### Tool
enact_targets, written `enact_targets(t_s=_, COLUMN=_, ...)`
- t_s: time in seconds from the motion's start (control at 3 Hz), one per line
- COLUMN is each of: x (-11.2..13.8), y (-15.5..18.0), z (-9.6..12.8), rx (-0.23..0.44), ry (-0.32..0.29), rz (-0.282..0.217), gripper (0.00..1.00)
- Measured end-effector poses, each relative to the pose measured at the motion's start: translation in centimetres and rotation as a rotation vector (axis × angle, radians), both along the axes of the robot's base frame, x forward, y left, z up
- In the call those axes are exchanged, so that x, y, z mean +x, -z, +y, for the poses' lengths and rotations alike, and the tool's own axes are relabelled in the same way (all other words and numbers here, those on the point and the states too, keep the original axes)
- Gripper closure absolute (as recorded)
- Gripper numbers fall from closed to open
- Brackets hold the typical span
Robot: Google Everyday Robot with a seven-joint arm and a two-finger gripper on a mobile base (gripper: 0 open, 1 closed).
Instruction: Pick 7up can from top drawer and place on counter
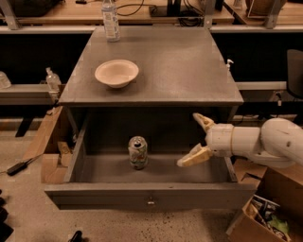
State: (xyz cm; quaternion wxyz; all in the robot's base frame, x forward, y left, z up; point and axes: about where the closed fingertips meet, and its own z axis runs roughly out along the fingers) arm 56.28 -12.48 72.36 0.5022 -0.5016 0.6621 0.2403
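The 7up can [138, 152] stands upright on the floor of the open top drawer [151, 196], left of its middle. The drawer is pulled out, with a small metal knob at its front centre. My gripper [190, 141] reaches in from the right over the drawer's right half, its two beige fingers [194, 157] spread wide apart and pointing left towards the can. It holds nothing and is about a can's width or more from the can. The grey speckled counter [180, 66] lies above the drawer.
A beige bowl [116, 73] sits on the counter's left side and a clear plastic bottle [110, 20] stands at its back left. Cardboard boxes [258, 217] are at the lower right, a cardboard box [47, 142] at the left, and a wooden bench [142, 14] behind.
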Motion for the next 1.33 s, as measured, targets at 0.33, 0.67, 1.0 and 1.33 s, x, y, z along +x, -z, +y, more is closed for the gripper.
enact_targets(t_s=0.33, x=1.9, y=1.9, z=1.7, rx=0.024, ry=-0.023, rz=0.013, gripper=0.00)
enact_targets(t_s=0.67, x=2.6, y=4.1, z=4.4, rx=0.061, ry=-0.072, rz=0.034, gripper=0.00)
enact_targets(t_s=1.0, x=2.9, y=5.3, z=6.9, rx=0.071, ry=-0.117, rz=0.050, gripper=0.00)
enact_targets(t_s=1.33, x=4.4, y=5.8, z=10.3, rx=0.076, ry=-0.180, rz=0.079, gripper=0.00)
